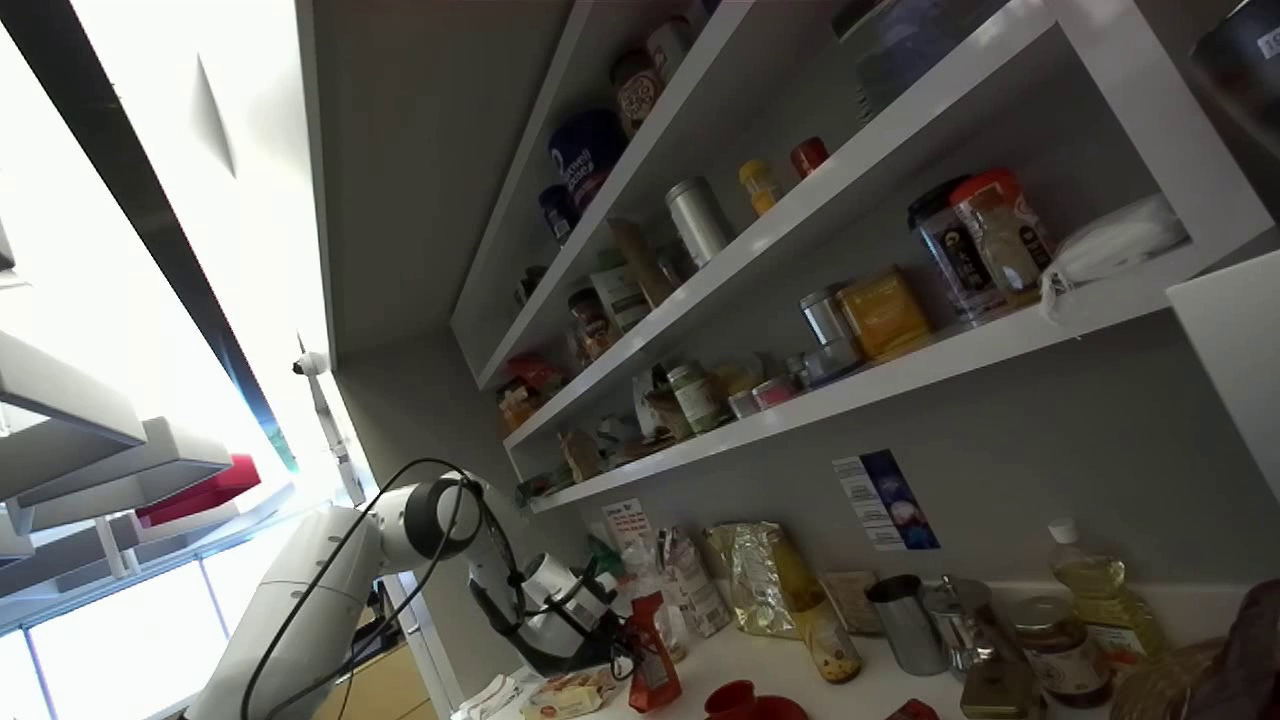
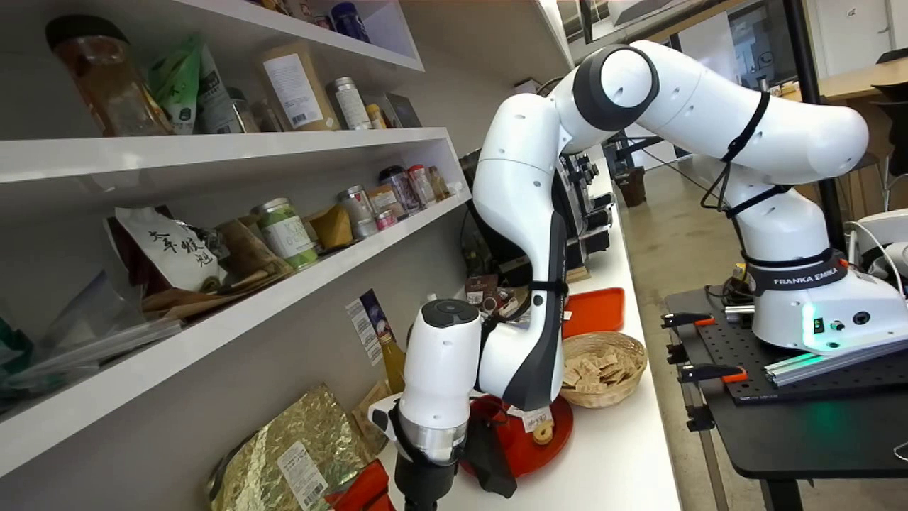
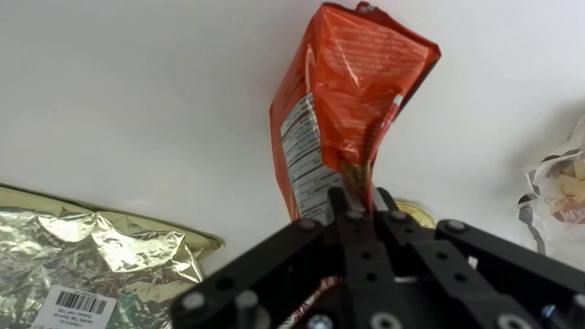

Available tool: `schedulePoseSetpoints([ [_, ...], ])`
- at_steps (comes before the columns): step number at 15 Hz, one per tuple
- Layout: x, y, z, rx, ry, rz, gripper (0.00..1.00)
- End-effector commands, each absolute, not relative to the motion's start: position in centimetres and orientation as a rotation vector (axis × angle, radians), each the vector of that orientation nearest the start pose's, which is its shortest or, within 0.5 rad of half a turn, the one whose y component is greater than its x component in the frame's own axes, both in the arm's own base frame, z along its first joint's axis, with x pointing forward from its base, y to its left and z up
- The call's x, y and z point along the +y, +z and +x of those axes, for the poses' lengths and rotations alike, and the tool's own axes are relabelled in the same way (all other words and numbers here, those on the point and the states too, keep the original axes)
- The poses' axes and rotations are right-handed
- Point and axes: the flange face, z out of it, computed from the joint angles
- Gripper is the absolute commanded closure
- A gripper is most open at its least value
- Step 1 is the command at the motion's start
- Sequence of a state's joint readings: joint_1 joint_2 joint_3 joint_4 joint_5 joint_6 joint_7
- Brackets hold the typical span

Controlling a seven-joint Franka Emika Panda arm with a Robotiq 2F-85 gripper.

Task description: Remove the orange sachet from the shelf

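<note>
The orange sachet [image 3: 370, 82] is a glossy red-orange pouch with a white printed label panel. In the wrist view its narrowed end lies between the two fingertips of my gripper [image 3: 363, 201], which are closed on it. In an exterior view the sachet [image 1: 655, 660] hangs or stands tilted at the counter beside the gripper [image 1: 628, 640]; I cannot tell whether it touches the counter. Only part of the sachet [image 2: 365, 490] shows at the bottom of an exterior view, where the fingertips are cut off. The white shelf [image 1: 800, 408] runs above, also in an exterior view [image 2: 234, 328].
A gold foil bag [image 3: 105, 246] lies near the gripper, also in an exterior view [image 2: 305, 461]. A red plate [image 2: 560, 440], a wicker basket [image 2: 603, 369] and an orange tray [image 2: 596, 312] line the counter. A clear snack bag [image 3: 566, 183] is at the wrist view's right.
</note>
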State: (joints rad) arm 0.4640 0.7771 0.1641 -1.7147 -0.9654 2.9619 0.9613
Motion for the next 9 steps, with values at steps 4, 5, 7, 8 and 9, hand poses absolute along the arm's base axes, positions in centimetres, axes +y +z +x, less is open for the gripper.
schedulePoseSetpoints([
  [4,43.2,16.2,50.8,-0.914,-0.811,-2.802,0.99],
  [5,43.3,16.1,50.4,-0.932,-0.81,-2.804,0.98],
  [7,43.2,16.2,49.7,-0.95,-0.798,-2.811,0.71],
  [8,43.1,16.0,49.2,-0.953,-0.779,-2.817,0.65],
  [9,42.9,16.0,48.7,-0.952,-0.761,-2.827,0.56],
])
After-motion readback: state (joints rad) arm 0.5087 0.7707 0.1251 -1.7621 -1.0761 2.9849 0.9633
